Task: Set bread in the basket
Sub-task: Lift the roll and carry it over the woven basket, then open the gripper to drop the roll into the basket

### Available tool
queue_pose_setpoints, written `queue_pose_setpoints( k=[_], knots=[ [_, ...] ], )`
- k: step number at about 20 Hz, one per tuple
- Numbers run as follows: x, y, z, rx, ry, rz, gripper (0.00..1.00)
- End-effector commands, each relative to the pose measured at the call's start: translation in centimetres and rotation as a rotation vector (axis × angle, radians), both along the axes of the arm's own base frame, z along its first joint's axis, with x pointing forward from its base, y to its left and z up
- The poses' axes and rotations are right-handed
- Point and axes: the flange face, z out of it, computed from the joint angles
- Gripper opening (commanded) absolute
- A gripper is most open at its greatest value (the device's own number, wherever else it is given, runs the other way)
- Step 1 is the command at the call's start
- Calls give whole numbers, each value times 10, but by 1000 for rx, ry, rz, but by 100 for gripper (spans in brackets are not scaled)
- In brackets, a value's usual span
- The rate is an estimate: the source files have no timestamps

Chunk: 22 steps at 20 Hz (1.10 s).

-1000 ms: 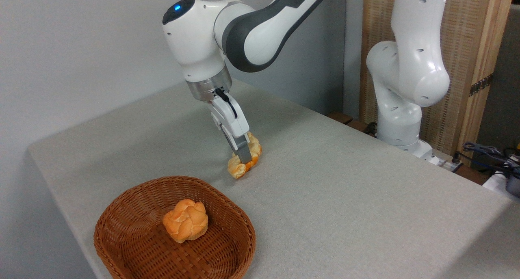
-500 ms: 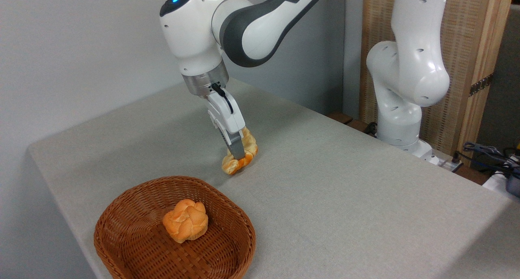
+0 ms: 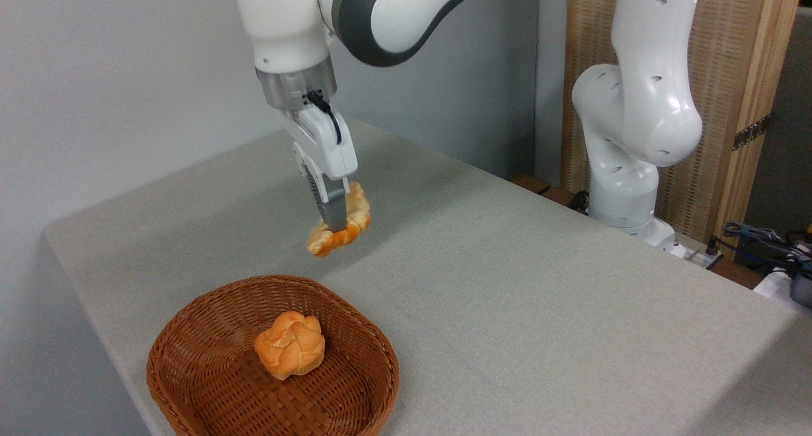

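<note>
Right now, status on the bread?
Gripper shut on bread, lifted off the table. Basket below-left, holding one round roll. Path clear.

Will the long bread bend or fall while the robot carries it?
Probably not. The bread hangs from the gripper without sagging, so it seems stiff. It looks light. Held mid-length, it tilts a little, so it might twist.

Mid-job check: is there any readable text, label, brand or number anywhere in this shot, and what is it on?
None readable.
Arm: no lettering can be made out on the white shells in this frame.
Pincer, shut on the bread: no markings visible.
Basket and the roll in it: plain, no tag.
Table: bare grey cloth, no print.
Metal bracket on the wooden panel at right: too small to tell whether it bears any text.
</note>
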Motion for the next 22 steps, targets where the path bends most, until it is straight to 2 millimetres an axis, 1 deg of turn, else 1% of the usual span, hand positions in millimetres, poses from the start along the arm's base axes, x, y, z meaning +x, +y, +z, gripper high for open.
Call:
queue_pose_setpoints(
  k=[1,2,5,7,9,12,13,14,15,16,17,18,19,22],
  knots=[
    [18,21,34,-65,-90,55,12],
    [24,27,39,-74,-126,70,12],
    [39,36,44,-91,-227,99,12],
    [49,38,44,-99,-286,112,12],
    [58,42,39,-97,-319,125,14],
    [66,42,31,-93,-341,131,15],
    [68,42,29,-93,-351,133,16],
    [69,41,26,-91,-350,134,22],
    [70,41,25,-91,-348,133,31],
    [70,41,25,-92,-348,139,63],
    [70,40,25,-92,-346,144,90],
    [69,40,25,-93,-344,148,92],
    [69,40,25,-93,-343,153,99],
    [69,41,27,-99,-337,184,100]
  ],
)
